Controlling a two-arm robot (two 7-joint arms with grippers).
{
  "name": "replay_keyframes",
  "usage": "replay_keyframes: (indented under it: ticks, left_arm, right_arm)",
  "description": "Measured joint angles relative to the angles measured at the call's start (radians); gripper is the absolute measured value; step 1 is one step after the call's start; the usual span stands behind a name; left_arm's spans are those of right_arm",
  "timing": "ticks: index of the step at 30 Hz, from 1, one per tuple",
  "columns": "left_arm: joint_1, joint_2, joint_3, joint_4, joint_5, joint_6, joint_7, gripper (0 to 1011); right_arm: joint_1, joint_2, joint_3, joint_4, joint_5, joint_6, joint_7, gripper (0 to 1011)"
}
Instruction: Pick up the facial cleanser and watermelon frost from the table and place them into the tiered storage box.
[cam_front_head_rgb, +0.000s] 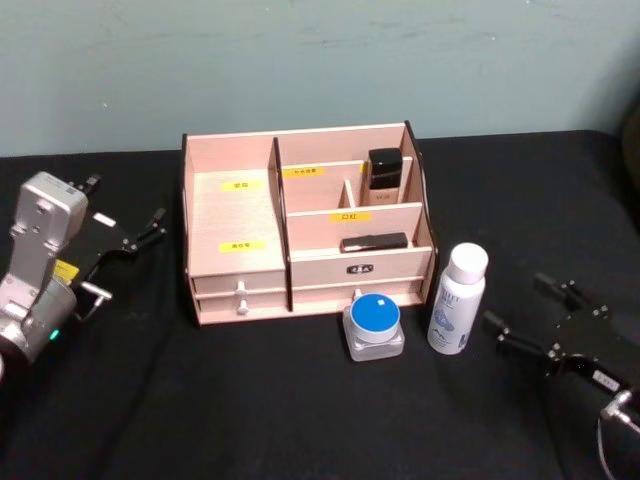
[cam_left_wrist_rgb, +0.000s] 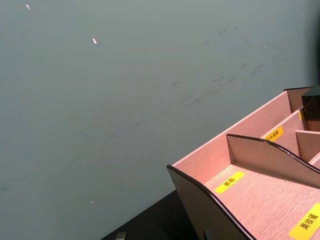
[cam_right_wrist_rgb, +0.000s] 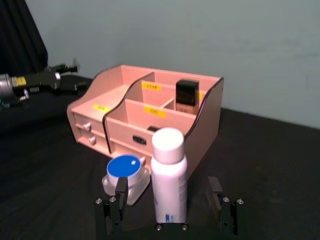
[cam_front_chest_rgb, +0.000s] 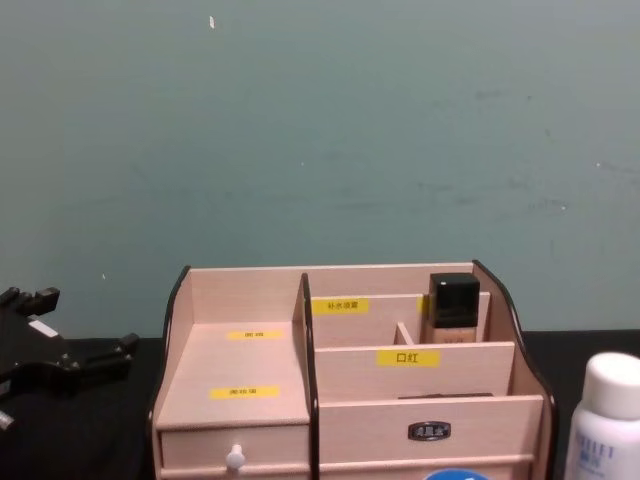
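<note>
Right gripper (cam_front_head_rgb: 515, 301) sits low over the black cloth at the table's right side, its two black fingers spread wide apart and holding nothing. Just beside it, towards the middle, stands the facial cleanser (cam_front_head_rgb: 458, 300): a smooth, slim white cylinder with a rounded cap, upright on the cloth. The right wrist view lines the bottle up squarely in the gap between those fingers, grey print low on its side.

Next along, the watermelon frost (cam_front_head_rgb: 375, 325): a squat frosted jar with a flat blue lid, close to the bottle and right in front of the tiered storage box (cam_front_head_rgb: 320, 268). From the head view a thin strip of cloth shows between jar and bottle. The chest view catches the bottle's cap and shoulder and a sliver of blue lid at its bottom edge.

The box is pale grained wood with dark curved edges, stepped tiers, yellow labels and white-knobbed drawers. A black-capped beige bottle (cam_front_head_rgb: 385, 170) stands in its back right compartment, and a flat dark item (cam_front_head_rgb: 373, 242) lies in the tier below.

Left gripper (cam_front_head_rgb: 125, 205) is parked off the box's left side, fingers parted and empty. The left wrist view gives the box's dark-rimmed side wall, close wood grain and the teal wall (cam_left_wrist_rgb: 125, 100) behind.
</note>
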Motion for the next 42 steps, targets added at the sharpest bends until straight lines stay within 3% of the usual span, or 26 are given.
replay_keyframes:
  ticks: [12, 29, 42]
  left_arm:
    - [0.000, 0.000, 0.000, 0.000, 0.000, 0.000, 0.000, 1010]
    - [0.000, 0.000, 0.000, 0.000, 0.000, 0.000, 0.000, 1010]
    - [0.000, 0.000, 0.000, 0.000, 0.000, 0.000, 0.000, 1010]
  right_arm:
    - [0.052, -0.039, -0.042, 0.068, -0.040, 0.052, 0.037, 1002]
    - [0.170, -0.131, -0.104, 0.179, -0.177, 0.065, 0.047, 1002]
    - [0.229, -0.184, -0.103, 0.234, -0.232, 0.058, 0.056, 1002]
